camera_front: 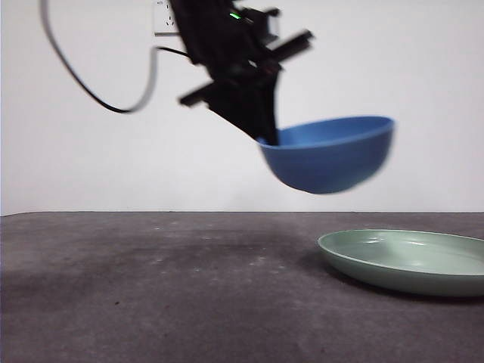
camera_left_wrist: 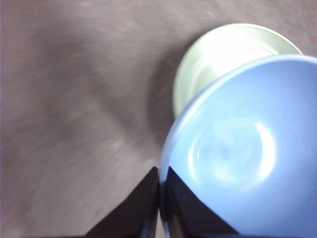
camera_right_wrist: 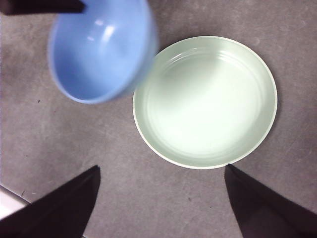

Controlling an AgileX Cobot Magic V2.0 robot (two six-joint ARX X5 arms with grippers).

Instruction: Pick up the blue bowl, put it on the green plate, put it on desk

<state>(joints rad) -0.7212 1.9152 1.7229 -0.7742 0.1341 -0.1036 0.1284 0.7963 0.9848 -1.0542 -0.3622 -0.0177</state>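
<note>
— Nearest the front camera? Bare desk (camera_front: 151,295), dark grey-brown and mottled, with the green plate (camera_front: 408,261) lying flat on it toward the right side.

— And the jaws? Pinched tight on the rim of the blue bowl (camera_front: 329,155), one black jaw inside, one outside: left gripper (camera_left_wrist: 159,198), coming down dark from the top of the front view.

— Bowl's place? Lifted well clear of the desk, tilted, open side up, hanging beside and above the plate's near-left edge, not touching it. Blurred at the edges in the front and right wrist views.

— Second gripper? Right gripper (camera_right_wrist: 161,201), jaws spread wide, holding nothing, poised high over the plate and looking down on it.

— Seen from there? Plate (camera_right_wrist: 205,101) pale mint and glossy inside, nothing in it; bowl (camera_right_wrist: 101,49) overlapping its rim on one side; black jaw tip at the bowl's far edge.
</note>
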